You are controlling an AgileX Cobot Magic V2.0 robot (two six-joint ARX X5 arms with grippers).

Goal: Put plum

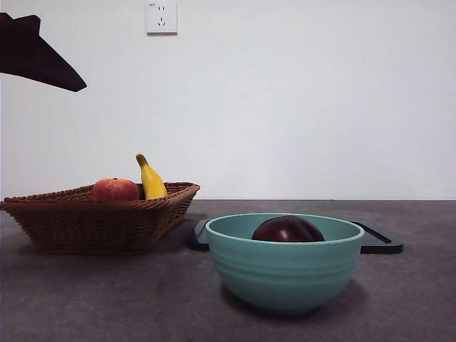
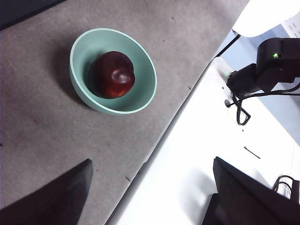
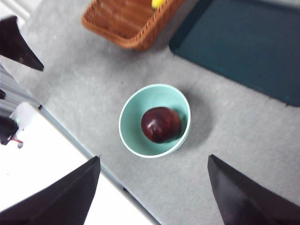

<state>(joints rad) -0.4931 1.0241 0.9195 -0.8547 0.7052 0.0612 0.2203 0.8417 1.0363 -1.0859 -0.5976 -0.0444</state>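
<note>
Plum point(image 1: 288, 229) sits inside the teal bowl point(image 1: 285, 274), resting on the bowl's bottom, top just showing above the rim in the front view. Bowl stands on the grey counter point(image 1: 85, 299), near and centre-right.

Left pincer point(image 2: 150, 197): jaws spread wide, nothing between them, up above the counter's near edge, well apart from the bowl. Released.

Right pincer point(image 3: 154, 192): jaws also spread wide, empty, high up to the right of the bowl, looking down on the plum. Released. A black tip point(image 1: 39, 60) shows at the top left corner in the front view; it belongs to the left arm.

Wicker basket point(image 1: 100, 217) stands left of the bowl and a bit farther back. It holds a red-orange fruit point(image 1: 115, 189) and a yellow banana point(image 1: 151, 179), banana standing tilted just right of the fruit. Dark flat tray point(image 1: 377, 242) lies on the counter behind the bowl, edges showing on both sides of it, left end near the basket's corner. White wall socket point(image 1: 162, 17) is on the far wall, up top.
</note>
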